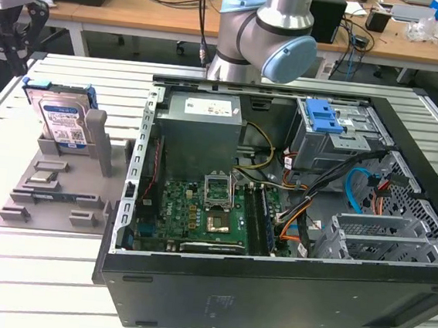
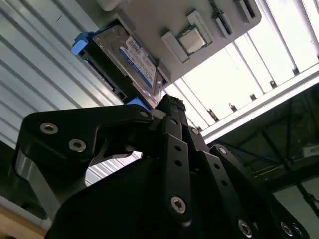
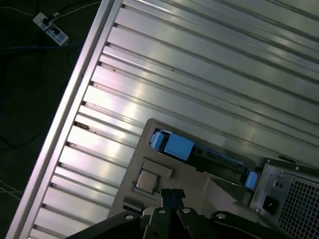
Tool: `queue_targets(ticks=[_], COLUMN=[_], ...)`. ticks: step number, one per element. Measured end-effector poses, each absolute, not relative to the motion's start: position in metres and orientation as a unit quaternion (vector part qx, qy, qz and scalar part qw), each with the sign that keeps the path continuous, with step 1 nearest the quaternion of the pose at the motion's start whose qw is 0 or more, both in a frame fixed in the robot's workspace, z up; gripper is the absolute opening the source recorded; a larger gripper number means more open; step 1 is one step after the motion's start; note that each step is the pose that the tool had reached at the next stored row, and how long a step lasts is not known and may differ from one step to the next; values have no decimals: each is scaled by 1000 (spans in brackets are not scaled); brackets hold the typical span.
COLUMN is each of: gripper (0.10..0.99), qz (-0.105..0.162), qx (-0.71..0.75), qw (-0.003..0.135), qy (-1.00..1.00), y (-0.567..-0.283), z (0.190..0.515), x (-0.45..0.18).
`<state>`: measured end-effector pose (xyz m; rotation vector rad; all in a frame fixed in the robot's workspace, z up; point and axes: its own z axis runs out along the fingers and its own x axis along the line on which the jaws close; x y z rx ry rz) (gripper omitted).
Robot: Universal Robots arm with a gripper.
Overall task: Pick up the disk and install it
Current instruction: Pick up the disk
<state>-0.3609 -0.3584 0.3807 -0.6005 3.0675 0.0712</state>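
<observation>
The disk (image 1: pixel 64 122), silver-grey with a white-and-blue label and a blue carrier bracket, stands on edge in a slot of a grey holder (image 1: pixel 53 194) on the exterior view's left. My gripper (image 1: pixel 10 39) hangs above and to the left of it, apart from it. In the second wrist view the black fingers (image 2: pixel 172 107) sit pressed together with nothing between them, and the disk (image 2: pixel 134 59) lies beyond their tips. In the first wrist view the gripper (image 3: pixel 170 193) is over the holder's edge, with the disk's blue bracket (image 3: pixel 177 147) a little past it.
An open computer case (image 1: pixel 269 293) fills the exterior view's right, with a motherboard (image 1: pixel 199 209) and a metal drive cage topped by a blue latch (image 1: pixel 323 116). A small square chip (image 3: pixel 145 180) rests on the holder. The ribbed aluminium table (image 3: pixel 199 64) ends at an edge nearby.
</observation>
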Motion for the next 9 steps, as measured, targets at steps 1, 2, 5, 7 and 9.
queue_targets(ticks=[1,2,5,7,9], gripper=[106,106,106,106,106], qz=[23,23,23,23,23], qx=[-200,-210,-231,-245,-266], qw=[7,7,7,6,6], qy=[980,977,973,969,964], y=[-358,-358,-358,-358,-358], z=[381,381,381,381,381], x=[-361,-361,-361,-361,-361])
